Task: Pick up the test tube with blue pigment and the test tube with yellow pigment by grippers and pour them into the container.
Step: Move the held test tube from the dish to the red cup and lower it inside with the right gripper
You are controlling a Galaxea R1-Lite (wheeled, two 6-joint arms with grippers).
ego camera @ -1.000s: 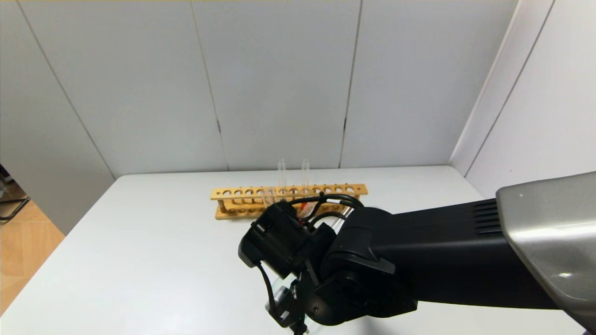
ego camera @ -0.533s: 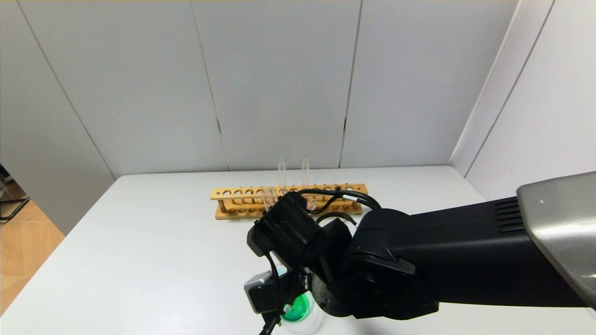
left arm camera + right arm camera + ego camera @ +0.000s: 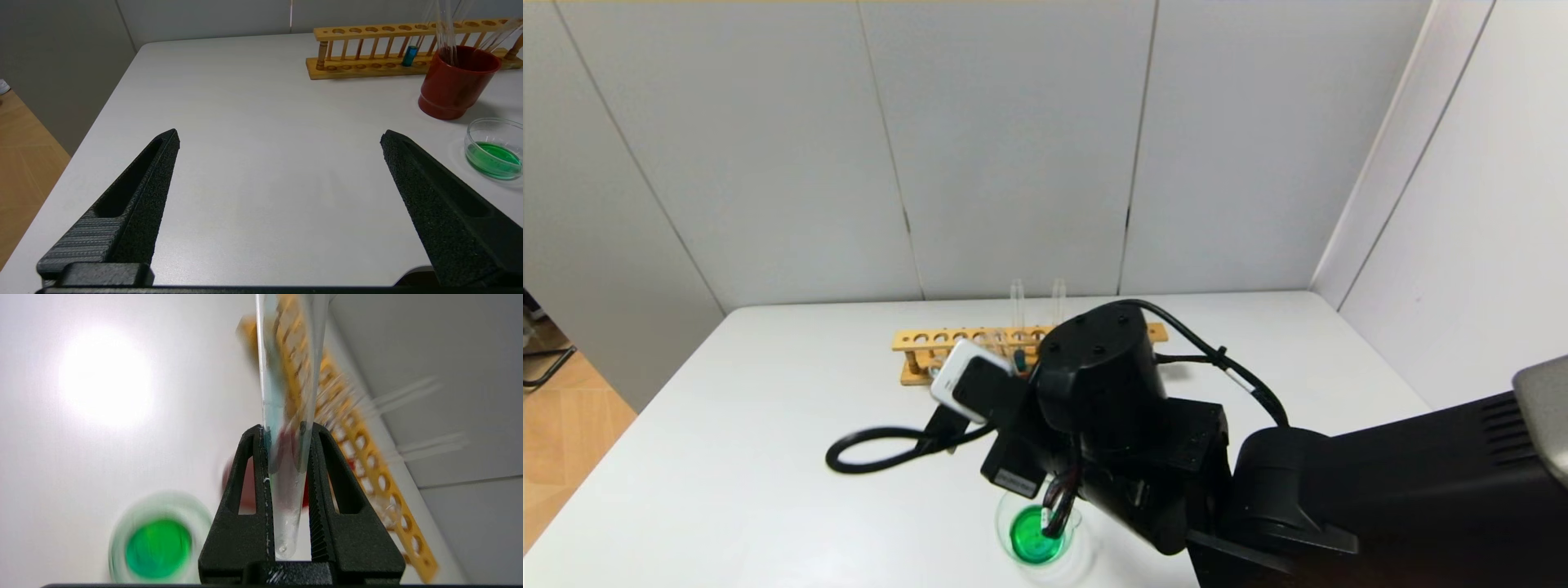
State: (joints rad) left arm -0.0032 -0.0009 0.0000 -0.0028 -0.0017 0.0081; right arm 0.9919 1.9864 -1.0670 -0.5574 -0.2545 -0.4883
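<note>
My right gripper (image 3: 286, 430) is shut on a clear test tube (image 3: 286, 375) that looks almost empty, with only a faint teal tint on its wall. Which pigment it held I cannot tell. In the head view its black wrist (image 3: 1098, 384) hangs over the container (image 3: 1037, 535), a low glass dish holding green liquid, also in the right wrist view (image 3: 157, 541) and the left wrist view (image 3: 494, 149). A test tube with blue pigment (image 3: 410, 56) stands in the wooden rack (image 3: 367, 65). No yellow liquid shows. My left gripper (image 3: 280, 136) is open and empty above bare table.
A dark red cup (image 3: 455, 81) holding several empty tubes stands between the rack and the dish. The rack (image 3: 931, 351) runs along the table's back, with two tall tubes (image 3: 1017, 298) in it, one holding blue pigment and one red. White walls close the back and right.
My right wrist has turned over and drawn back to the right, its grey block swinging up and left. The dish of green liquid, hidden one second ago, now shows below it.
</note>
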